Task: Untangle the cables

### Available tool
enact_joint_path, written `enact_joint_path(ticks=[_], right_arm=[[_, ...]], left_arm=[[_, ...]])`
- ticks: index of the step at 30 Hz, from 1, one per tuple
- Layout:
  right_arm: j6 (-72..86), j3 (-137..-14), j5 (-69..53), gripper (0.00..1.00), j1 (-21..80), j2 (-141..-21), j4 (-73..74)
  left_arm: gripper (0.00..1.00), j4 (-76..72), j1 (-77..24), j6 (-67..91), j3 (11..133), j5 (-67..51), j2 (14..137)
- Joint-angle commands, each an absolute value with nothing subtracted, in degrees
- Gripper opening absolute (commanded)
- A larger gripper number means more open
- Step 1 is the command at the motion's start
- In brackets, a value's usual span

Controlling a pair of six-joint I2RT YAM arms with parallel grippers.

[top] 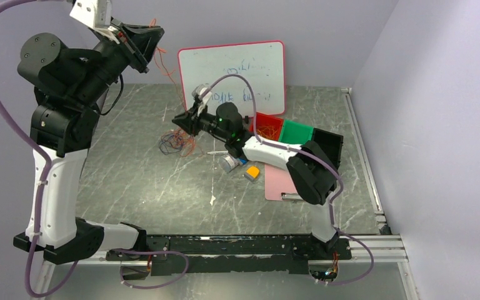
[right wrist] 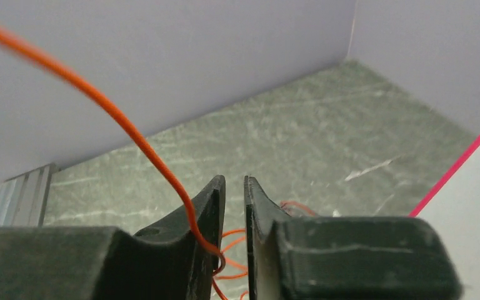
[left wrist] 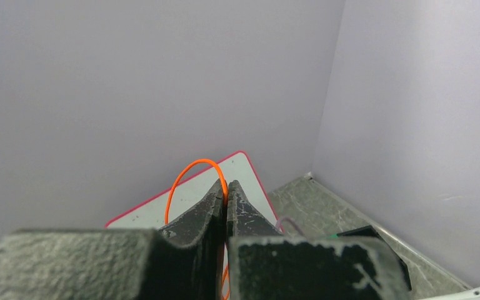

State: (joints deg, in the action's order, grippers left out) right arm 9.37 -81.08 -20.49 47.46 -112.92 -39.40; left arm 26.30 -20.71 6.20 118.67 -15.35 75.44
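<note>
Left arm (top: 56,181) and right arm (top: 275,153): black joints, white link shells, a mauve hose (top: 0,106) along each. Left end effector (left wrist: 226,187) and right end effector (right wrist: 234,181) have dark, scuffed fingers (left wrist: 194,219).

Left claw (top: 157,35) high, jaws together; right claw (top: 177,120) low, forward, jaws a slit apart

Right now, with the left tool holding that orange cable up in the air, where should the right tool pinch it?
Probably the straight stretch just above the tangle, closing across it from the right. The orange cable runs as one slanting line from the left tool down past the right tool, with other loops just below there.
</note>
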Motion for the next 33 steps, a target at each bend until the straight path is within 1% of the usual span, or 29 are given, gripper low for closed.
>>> enact_joint_path(ticks=[1,4,12,16,21,28,33], right_arm=[[13.7,-78.5,-22.9,0.2,48.5,-116.7,-41.6],[14.5,-75.2,-22.8,0.19,49.8,-119.3,-42.3],[15.5,-69.0,-22.0,0.18,52.6,-123.0,-44.0],[15.6,-66.8,-21.5,0.2,52.7,-124.0,-44.6],[15.6,-65.1,-21.2,0.24,52.7,-124.5,-45.3],[15.7,-64.1,-21.8,0.25,52.8,-123.7,-46.4],[14.1,-62.3,-21.5,0.26,52.8,-121.7,-45.6]], left_arm=[[0.07,24.5,-20.2,7.0,121.6,-15.9,75.8],[0.07,24.2,-20.2,6.9,122.8,-14.9,76.3],[0.07,23.9,-20.2,6.9,123.9,-14.1,77.0],[0.07,24.5,-20.2,6.2,125.5,-13.4,77.6],[0.07,24.5,-20.2,4.1,131.6,-9.5,79.7],[0.07,14.6,-20.2,1.6,132.8,-3.1,79.9],[0.07,7.4,-20.2,-0.6,133.4,-2.3,81.3]])
